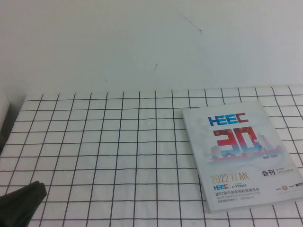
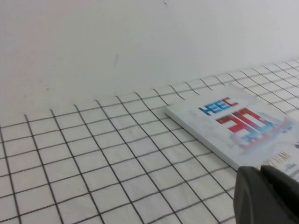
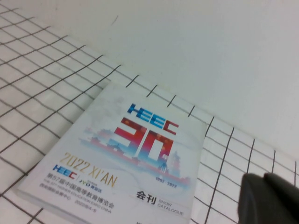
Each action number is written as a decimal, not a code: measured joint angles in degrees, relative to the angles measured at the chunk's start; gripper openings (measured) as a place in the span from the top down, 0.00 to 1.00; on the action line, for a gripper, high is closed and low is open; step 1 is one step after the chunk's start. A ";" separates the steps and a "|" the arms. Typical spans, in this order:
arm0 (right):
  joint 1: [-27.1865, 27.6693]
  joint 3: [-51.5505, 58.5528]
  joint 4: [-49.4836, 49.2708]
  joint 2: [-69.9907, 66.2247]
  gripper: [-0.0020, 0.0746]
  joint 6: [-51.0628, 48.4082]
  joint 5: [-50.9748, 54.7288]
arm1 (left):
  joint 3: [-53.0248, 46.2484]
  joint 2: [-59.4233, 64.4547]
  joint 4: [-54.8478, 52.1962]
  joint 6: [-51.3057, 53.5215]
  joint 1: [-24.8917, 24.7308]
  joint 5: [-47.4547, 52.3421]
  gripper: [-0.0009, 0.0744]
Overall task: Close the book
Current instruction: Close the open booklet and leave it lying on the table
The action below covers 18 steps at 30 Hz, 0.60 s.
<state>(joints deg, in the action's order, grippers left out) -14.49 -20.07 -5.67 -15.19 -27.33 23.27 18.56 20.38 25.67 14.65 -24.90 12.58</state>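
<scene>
1. On the right half of the grid-lined counter (image 1: 94, 142), the book (image 1: 241, 156) is lying flat and closed. Its front cover is facing up and showing "HEEC", a large red-and-blue "30" and "2022 XI'AN".
2. The book is sitting slightly askew to the black grid lines, with nothing resting on it and nothing touching it.
3. The left end effector (image 1: 38, 185) is waiting at the near left corner of the counter, well apart from the book. Its dark tips are drawn narrow together and are holding nothing.
4. The right end effector (image 3: 264, 176) is showing only in its own wrist view. It is hovering near the book's cover without touching it, likewise narrow and empty.
5. A plain white wall (image 1: 142, 42) is rising behind the counter's far edge.
</scene>
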 joint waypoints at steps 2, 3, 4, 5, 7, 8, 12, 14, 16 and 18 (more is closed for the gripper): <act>0.00 1.63 -0.30 0.00 0.98 0.00 -3.05 | -3.17 -0.81 0.00 0.00 0.00 -4.80 0.99; 0.00 1.92 -0.39 0.00 0.98 0.00 -4.06 | -4.24 -0.81 0.00 0.11 0.00 -6.41 0.99; 0.00 2.03 -0.62 0.00 0.98 0.00 -4.72 | -4.77 -0.81 0.00 0.51 0.00 -7.20 0.99; 0.00 2.14 -0.73 0.00 0.98 0.10 -5.63 | -5.08 -0.91 0.00 1.13 0.00 -7.63 0.99; 0.00 2.14 -0.83 0.00 0.98 0.10 -6.75 | -5.18 -0.91 0.11 2.47 0.00 -8.21 0.99; 0.00 2.14 -0.76 0.00 0.98 0.10 -6.98 | -5.18 -1.03 0.11 3.07 0.00 -8.59 0.99; 0.00 2.14 -0.76 0.00 0.98 0.21 -7.12 | -5.32 -1.12 0.11 4.16 0.00 -8.87 0.99; 0.00 2.14 -0.76 0.00 0.98 0.21 -7.22 | -5.34 -1.12 0.11 4.16 0.00 -8.87 0.99; 0.00 2.14 -0.87 0.00 0.98 0.21 -7.22 | -5.44 -1.12 0.11 4.20 0.00 -8.91 0.99; 0.00 2.14 -0.87 0.00 0.98 0.21 -7.22 | -5.44 -1.12 0.11 4.20 0.00 -8.91 0.99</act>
<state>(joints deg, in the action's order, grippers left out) -14.49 -17.93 -6.54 -15.19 -27.11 16.05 13.12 19.26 25.78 18.84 -24.90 3.67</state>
